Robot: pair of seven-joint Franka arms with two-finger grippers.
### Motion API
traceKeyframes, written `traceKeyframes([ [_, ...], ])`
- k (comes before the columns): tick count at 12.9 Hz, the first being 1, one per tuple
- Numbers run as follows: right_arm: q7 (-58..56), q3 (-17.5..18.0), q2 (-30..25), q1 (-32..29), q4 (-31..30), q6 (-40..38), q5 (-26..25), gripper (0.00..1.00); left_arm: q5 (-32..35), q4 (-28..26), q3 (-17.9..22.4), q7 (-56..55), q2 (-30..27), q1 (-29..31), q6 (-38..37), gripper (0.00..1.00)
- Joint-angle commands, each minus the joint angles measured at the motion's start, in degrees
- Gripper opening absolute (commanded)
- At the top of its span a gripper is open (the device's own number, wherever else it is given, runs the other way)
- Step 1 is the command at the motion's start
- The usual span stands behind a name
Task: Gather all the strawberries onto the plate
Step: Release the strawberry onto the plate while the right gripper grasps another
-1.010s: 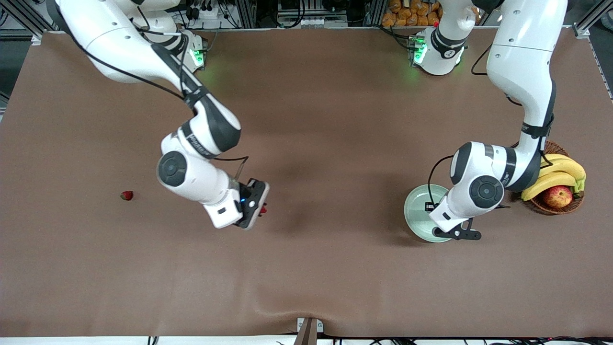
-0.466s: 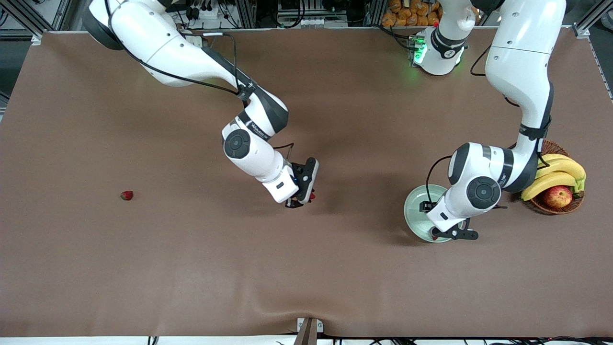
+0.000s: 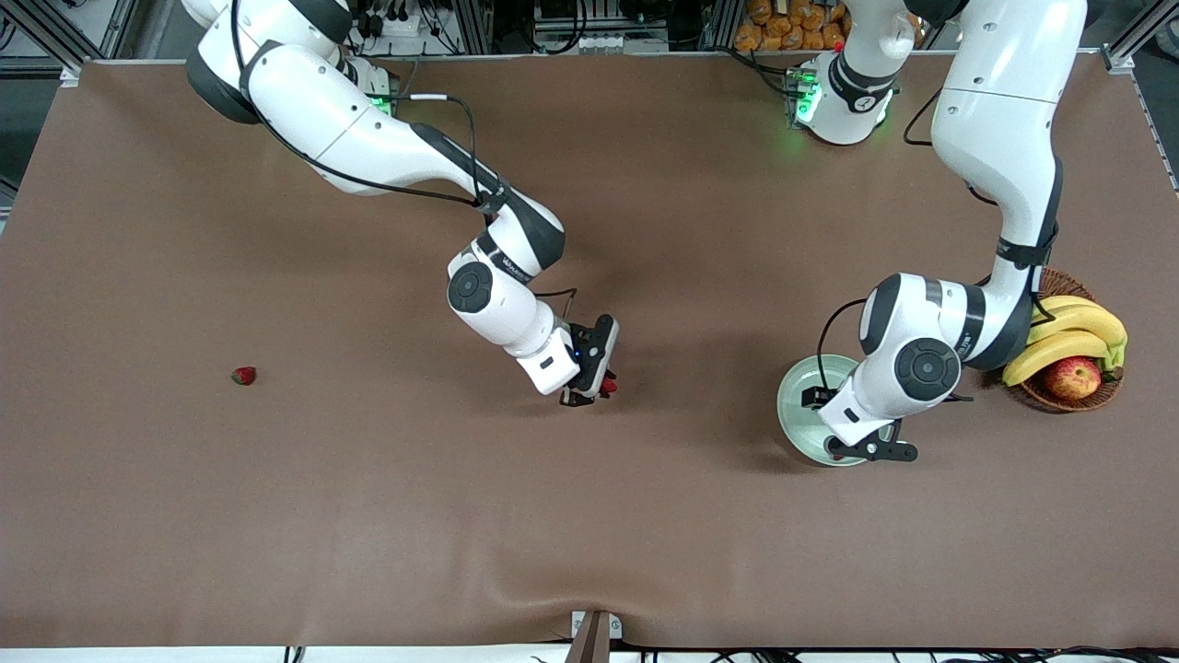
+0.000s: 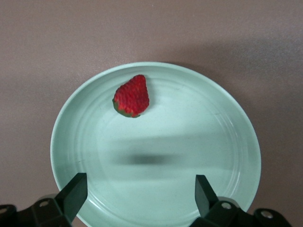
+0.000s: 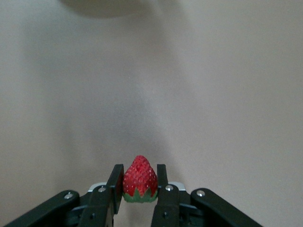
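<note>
My right hand pinches a strawberry over the desk's middle. My left hand hangs spread over the plate, where another berry lies.

You see two glossy white arms with black joint bands, round grey joint caps, thin black cables clipped along them, and green-lit bases.

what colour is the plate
Pale mint green, glossy; the plate shows best in the left wrist view.
</note>
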Motion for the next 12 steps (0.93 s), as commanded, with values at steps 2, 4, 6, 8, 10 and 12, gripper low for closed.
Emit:
traceKeyframes([
  [2, -2.64, -0.40, 1.92, 0.45, -0.11, 4.70, -0.07, 0.13, 0.85, -0.37, -0.23, -1.00, -1.28, 0.00, 0.19, 1.00],
  [4, -2.64, -0.40, 2.97, 0.28, -0.72, 6.70, -0.07, 0.36, 0.76, -0.37, -0.31, -1.09, -1.37, -0.17, 0.10, 1.00],
  [6, -2.55, -0.40, 3.15, 0.45, -1.78, 8.74, 0.02, 1.00, 0.58, -0.37, -1.19, -1.26, -1.54, -0.09, 0.02, 1.00],
  [8, -2.38, -0.40, 2.71, -0.07, -1.78, 8.74, 0.02, 1.00, 0.58, -0.29, -2.24, -2.67, -2.07, -0.17, -0.07, 1.00],
  [10, -2.20, -0.31, 0.53, -0.68, -2.05, 7.87, 0.02, 1.00, 0.67, 0.24, -2.51, -3.37, -2.16, -0.26, -0.07, 1.00],
  [12, -2.11, 0.12, -1.59, -2.52, -2.40, 4.54, 0.02, 1.00, 0.58, 1.64, -3.38, -3.64, -2.16, -0.53, -0.07, 1.00],
])
